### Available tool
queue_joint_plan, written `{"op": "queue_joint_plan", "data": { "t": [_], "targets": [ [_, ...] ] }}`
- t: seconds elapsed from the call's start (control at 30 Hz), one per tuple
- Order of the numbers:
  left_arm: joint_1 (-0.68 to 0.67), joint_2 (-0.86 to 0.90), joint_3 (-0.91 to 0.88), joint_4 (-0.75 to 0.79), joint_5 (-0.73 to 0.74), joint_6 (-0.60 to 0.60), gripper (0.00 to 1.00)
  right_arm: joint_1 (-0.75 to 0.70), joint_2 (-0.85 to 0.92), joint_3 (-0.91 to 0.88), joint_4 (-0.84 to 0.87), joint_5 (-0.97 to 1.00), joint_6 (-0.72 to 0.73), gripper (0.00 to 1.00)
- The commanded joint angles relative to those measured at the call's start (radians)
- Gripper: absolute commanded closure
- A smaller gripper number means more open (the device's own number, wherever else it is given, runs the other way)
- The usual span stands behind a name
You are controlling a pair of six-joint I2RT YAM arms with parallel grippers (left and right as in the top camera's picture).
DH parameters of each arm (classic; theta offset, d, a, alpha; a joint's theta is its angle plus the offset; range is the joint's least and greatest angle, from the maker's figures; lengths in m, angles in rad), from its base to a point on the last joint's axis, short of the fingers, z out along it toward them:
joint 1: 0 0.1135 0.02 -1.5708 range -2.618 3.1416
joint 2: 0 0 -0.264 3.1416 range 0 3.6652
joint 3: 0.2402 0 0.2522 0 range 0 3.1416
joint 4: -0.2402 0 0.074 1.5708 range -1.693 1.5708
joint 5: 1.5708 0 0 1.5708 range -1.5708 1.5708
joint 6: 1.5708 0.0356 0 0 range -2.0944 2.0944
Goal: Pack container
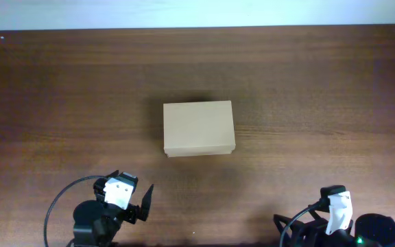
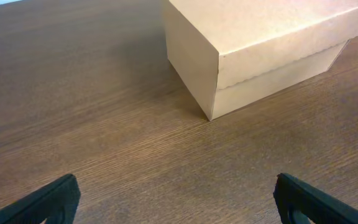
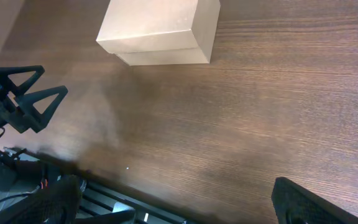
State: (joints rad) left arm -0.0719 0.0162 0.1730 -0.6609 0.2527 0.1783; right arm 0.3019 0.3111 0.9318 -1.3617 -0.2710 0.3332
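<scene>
Left end effector (image 2: 178, 200) spread wide, holding nothing; right end effector (image 3: 174, 202) likewise wide and empty. Container (image 1: 198, 128), lid shut, sits on the counter (image 1: 334, 96) ahead of both and apart from them — near, ahead-right of the left one; farther, ahead-left of the right one.

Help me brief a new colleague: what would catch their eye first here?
The tan cardboard box, lid shut, sits at the middle of the dark wooden table. At the near edge, the left tool and right tool both stand open, well short of the box, holding nothing.
</scene>
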Motion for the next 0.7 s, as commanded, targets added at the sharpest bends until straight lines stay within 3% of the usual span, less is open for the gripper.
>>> {"op": "queue_joint_plan", "data": {
  "t": [0.0,0.67],
  "targets": [
    [-0.004,-0.011,-0.006,0.002,-0.007,-0.013,0.01,0.006,-0.008,-0.001,0.003,-0.006,-0.003,0.01],
    [-0.004,-0.011,-0.006,0.002,-0.007,-0.013,0.01,0.015,-0.008,-0.001,0.004,0.018,-0.021,0.01]
  ]
}}
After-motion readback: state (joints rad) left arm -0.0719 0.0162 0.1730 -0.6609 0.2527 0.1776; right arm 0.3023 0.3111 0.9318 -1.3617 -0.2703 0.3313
